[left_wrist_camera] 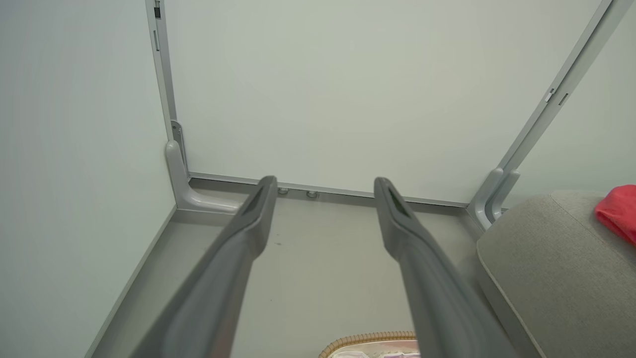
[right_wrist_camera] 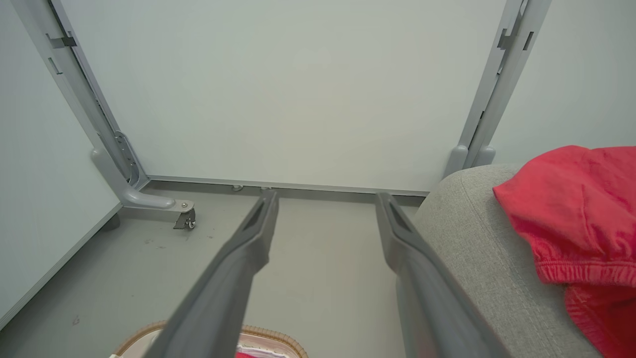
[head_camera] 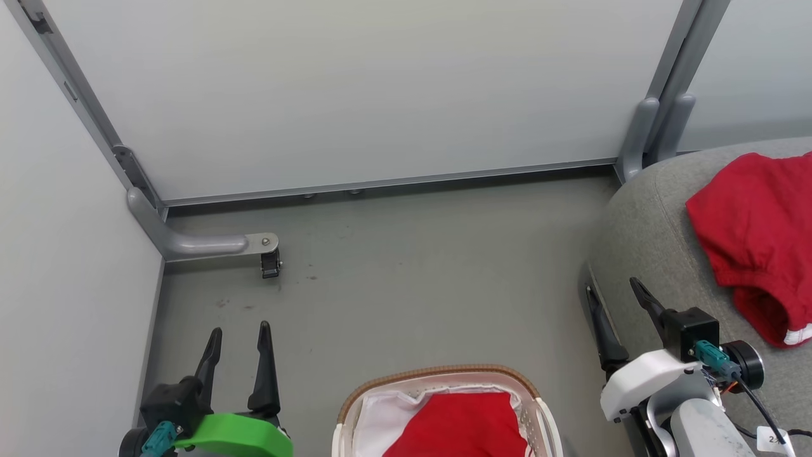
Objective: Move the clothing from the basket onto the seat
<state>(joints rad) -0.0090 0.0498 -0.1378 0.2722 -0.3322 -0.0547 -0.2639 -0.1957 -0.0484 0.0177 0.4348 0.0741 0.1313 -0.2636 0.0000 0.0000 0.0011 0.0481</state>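
One red piece of clothing [head_camera: 755,235] lies on the grey seat [head_camera: 641,241] at the right; I see it too in the right wrist view [right_wrist_camera: 571,209] and the left wrist view [left_wrist_camera: 618,211]. Another red garment [head_camera: 460,425] lies in the white basket [head_camera: 438,377] with the tan rim at the bottom centre. My left gripper [head_camera: 240,330] hovers open and empty over the floor, left of the basket. My right gripper [head_camera: 612,287] stands open and empty at the seat's near left edge, right of the basket.
White partition panels [head_camera: 355,95] with grey frames close off the back and left. A grey foot with a caster [head_camera: 269,261] juts onto the floor at the left. Bare grey floor [head_camera: 412,279] lies between the basket and the back panel.
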